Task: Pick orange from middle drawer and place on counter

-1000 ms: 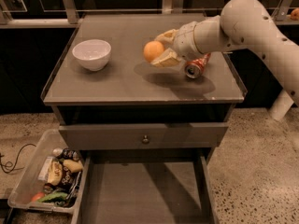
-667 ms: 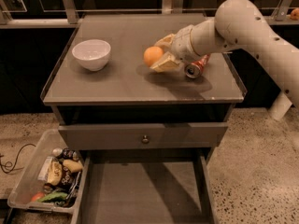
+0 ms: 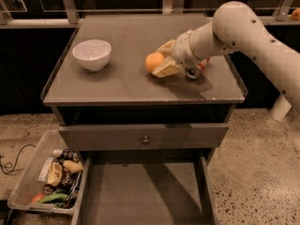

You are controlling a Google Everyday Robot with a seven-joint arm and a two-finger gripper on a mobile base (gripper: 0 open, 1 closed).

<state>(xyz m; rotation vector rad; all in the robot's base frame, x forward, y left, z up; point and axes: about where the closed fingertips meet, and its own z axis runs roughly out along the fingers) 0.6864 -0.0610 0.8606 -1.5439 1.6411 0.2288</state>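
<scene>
While you view the cabinet from the front, note that the jaws, at the end of the white robot arm (image 3: 243, 29), sit low over the centre-right of the flat matte grey cabinet surface (image 3: 117, 86), starting to open at the small round orange fruit (image 3: 154, 62). You cannot tell whether the fruit touches the surface. A red soda can (image 3: 197, 69) lies on its side just to the right of the jaws. A white bowl (image 3: 92, 54) stands well apart, near the left edge. The wide shallow grey drawer (image 3: 145, 196) below is pulled out.
</scene>
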